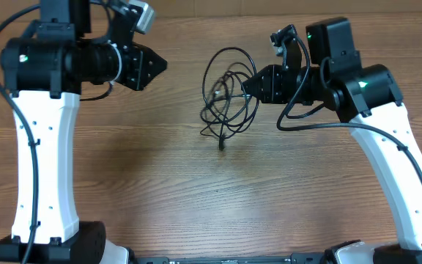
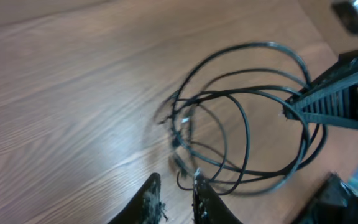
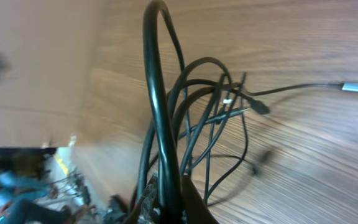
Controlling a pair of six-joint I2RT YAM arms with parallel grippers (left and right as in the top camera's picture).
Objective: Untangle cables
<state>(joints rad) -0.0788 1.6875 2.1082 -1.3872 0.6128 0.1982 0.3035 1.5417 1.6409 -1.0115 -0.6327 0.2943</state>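
Note:
The cables [image 1: 227,95] are thin black cords looped in a tangle at the middle of the wooden table, with a knot near the centre and one end trailing toward me. My right gripper [image 1: 249,83] is shut on cable loops at the tangle's right side; in the right wrist view the cables [image 3: 191,118] run up from between the shut fingers [image 3: 169,199], and a silvery plug [image 3: 357,88] hangs above the wood. My left gripper [image 1: 160,67] is open and empty, left of the tangle. In the left wrist view its fingertips [image 2: 176,183] sit just short of the cables [image 2: 229,137].
The wooden table [image 1: 123,183] extends around the tangle. Both white arm bases stand at the front corners. The right gripper's dark finger [image 2: 334,102] shows in the left wrist view at the right.

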